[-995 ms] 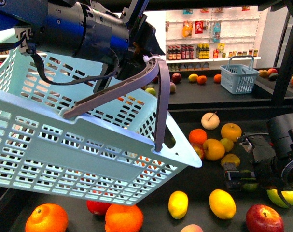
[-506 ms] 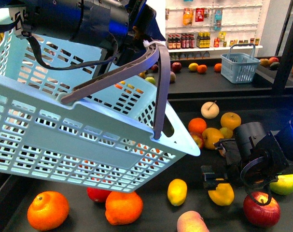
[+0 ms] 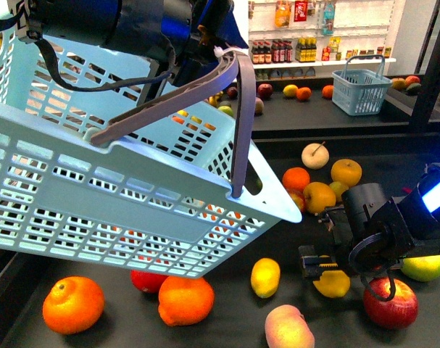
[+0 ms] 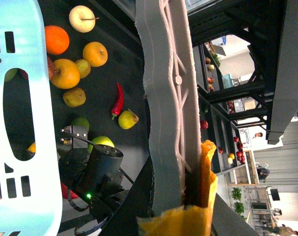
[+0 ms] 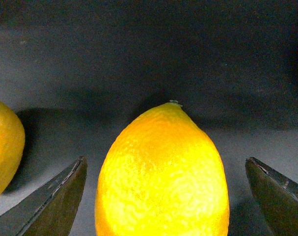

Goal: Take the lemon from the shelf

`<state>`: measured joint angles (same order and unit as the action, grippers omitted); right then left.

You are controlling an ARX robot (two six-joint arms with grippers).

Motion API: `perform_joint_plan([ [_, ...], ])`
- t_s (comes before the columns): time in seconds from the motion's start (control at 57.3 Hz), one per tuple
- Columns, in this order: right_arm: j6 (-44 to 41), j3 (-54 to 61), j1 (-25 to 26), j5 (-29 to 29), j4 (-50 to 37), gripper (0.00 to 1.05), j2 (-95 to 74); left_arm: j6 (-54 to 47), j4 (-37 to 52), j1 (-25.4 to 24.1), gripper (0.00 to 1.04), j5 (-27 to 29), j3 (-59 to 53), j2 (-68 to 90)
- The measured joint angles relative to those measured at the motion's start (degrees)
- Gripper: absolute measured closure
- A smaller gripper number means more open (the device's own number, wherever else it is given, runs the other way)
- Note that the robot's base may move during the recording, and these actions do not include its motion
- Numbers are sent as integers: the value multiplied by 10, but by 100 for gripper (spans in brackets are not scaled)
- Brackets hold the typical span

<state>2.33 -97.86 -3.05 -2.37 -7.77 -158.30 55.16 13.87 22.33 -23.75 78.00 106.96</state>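
Wide open and empty, the right pincer (image 5: 164,164) straddles the lemon (image 3: 333,284) on the shelf (image 3: 230,315) deck, its long axis running out between the jaws; the left pincer (image 3: 205,58) holds the basket (image 3: 96,203).

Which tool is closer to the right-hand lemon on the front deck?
Right. The right tool straddles the lemon, open; the left tool is high up, gripping the basket handle.
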Motion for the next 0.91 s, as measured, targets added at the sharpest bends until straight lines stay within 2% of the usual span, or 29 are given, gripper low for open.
perform_joint_plan([
  [0.087,0,0,-1,1,0,31,0,0,0,0,93,0,0,0],
  [0.192,4,14,1,-4,-3,41,9,0,0,0,93,0,0,0],
  [0.559,34,171,33,-44,-69,42,174,0,0,0,93,0,0,0],
  [0.768,94,206,42,-93,-60,42,337,0,0,0,93,0,0,0],
  [0.908,136,203,24,-116,-31,42,410,0,0,0,93,0,0,0],
])
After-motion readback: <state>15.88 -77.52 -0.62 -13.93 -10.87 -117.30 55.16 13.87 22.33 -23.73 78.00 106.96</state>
